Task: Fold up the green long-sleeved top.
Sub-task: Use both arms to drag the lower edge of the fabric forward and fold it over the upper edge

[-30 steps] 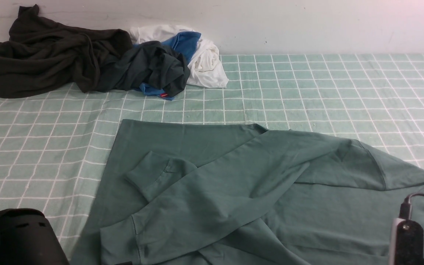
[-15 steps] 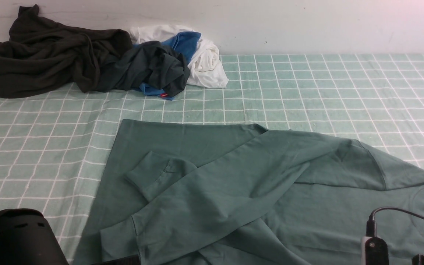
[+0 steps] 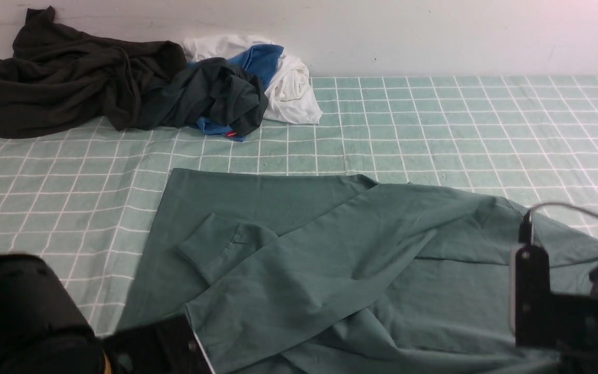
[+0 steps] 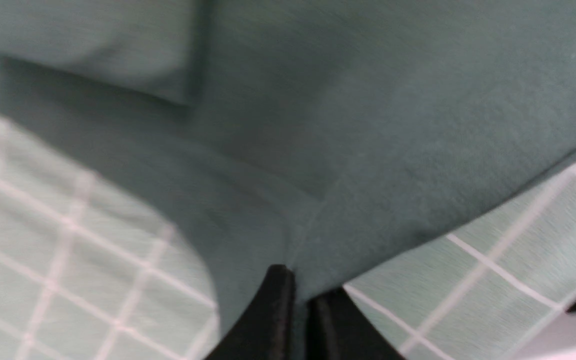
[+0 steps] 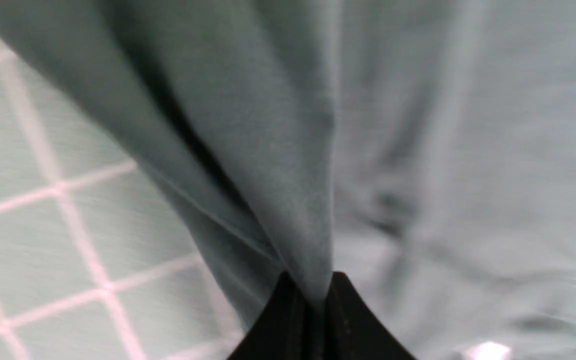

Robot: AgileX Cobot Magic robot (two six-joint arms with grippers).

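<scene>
Green long-sleeved top (image 3: pixel 330 249): spread on gridded cloth (image 3: pixel 434 130), sleeves folded across.
Left end effector (image 4: pixel 300 300): clamped on top's edge.
Right end effector (image 5: pixel 318 295): clamped on bunched fabric.
Red tag (image 3: pixel 231 134): unreadable.

The green long-sleeved top (image 3: pixel 330 249) is a plain, muted sage-green garment spread mostly flat on the pale green gridded cloth (image 3: pixel 434 130), near the front, with its far edge straight. One long sleeve (image 3: pixel 299 280) lies diagonally across the body from the far right shoulder toward the near left. The other sleeve's cuff (image 3: pixel 216 244) rests on the body, left of the middle. Its near fabric gathers into folds where the left gripper (image 4: pixel 300 295) and right gripper (image 5: pixel 313 290) each pinch it.
</scene>
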